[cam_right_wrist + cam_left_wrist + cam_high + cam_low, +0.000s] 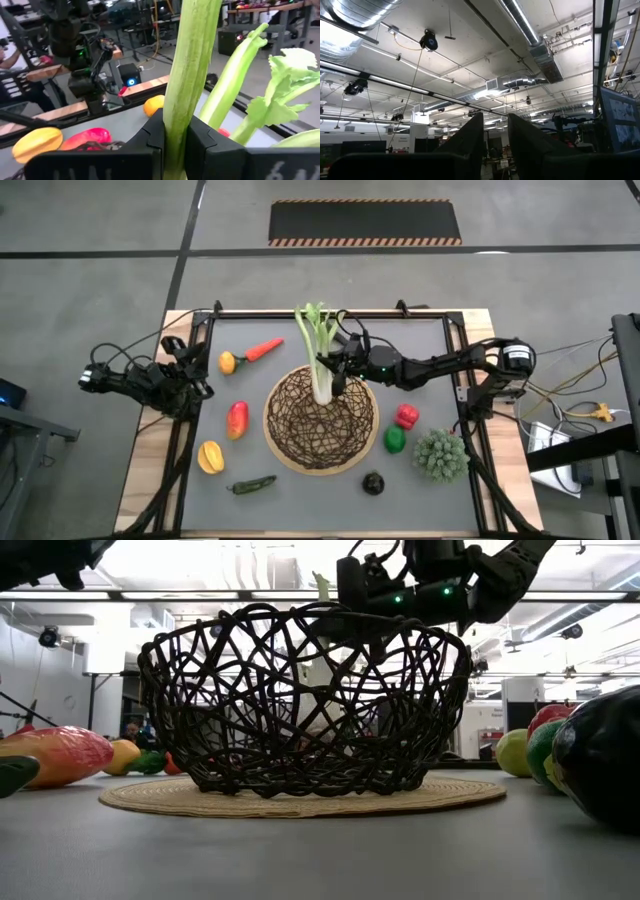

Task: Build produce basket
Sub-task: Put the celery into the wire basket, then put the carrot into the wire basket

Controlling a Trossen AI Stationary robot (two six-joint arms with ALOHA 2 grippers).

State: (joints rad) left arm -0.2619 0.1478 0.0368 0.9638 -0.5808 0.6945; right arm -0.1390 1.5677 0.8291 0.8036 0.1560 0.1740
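Note:
The dark wicker basket sits mid-table on a tan round mat. My right gripper reaches in from the table's right, over the basket's far part, shut on the long celery. The celery's green leaves rise above the fingers. Its white end hangs inside the basket. My left gripper waits at the table's left edge, pointing up at the ceiling, with a narrow empty gap between its fingers. My right gripper pinches the celery's pale green stalk between its two fingers, about midway along its length. The fingers come level from the table's right and lie across the stalk. The celery stands nearly upright, white end down in the basket; whether it touches the bottom I cannot tell.
Left of the basket lie a carrot, a lemon, a red-yellow fruit, a yellow fruit and a green chili. To its right are a red pepper, a lime, a green bushy vegetable and an eggplant.

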